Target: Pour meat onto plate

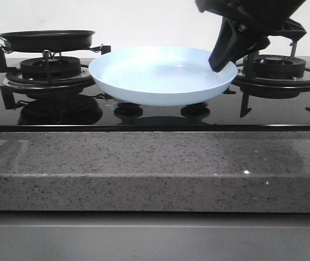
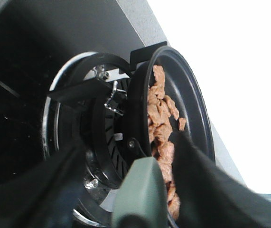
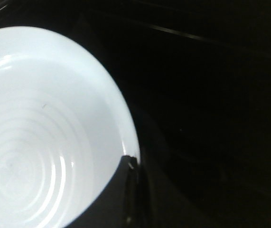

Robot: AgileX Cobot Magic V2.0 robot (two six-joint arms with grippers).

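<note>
The meat [image 2: 161,121] lies heaped in the black pan [image 1: 47,39] on the left burner [image 1: 49,69], and the left gripper [image 2: 140,190] is closing on its green handle [image 2: 142,190] — so the pan must travel rightward to the plate [image 1: 163,76], just beside it at centre on the glass hob [image 1: 155,117]. The right gripper [image 1: 224,58] pinches the plate's far-right rim, seemingly steadying it — little clearance either side

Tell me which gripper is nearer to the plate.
Right. The right gripper grips the plate at its right rim; the left gripper is away at the pan handle.
</note>
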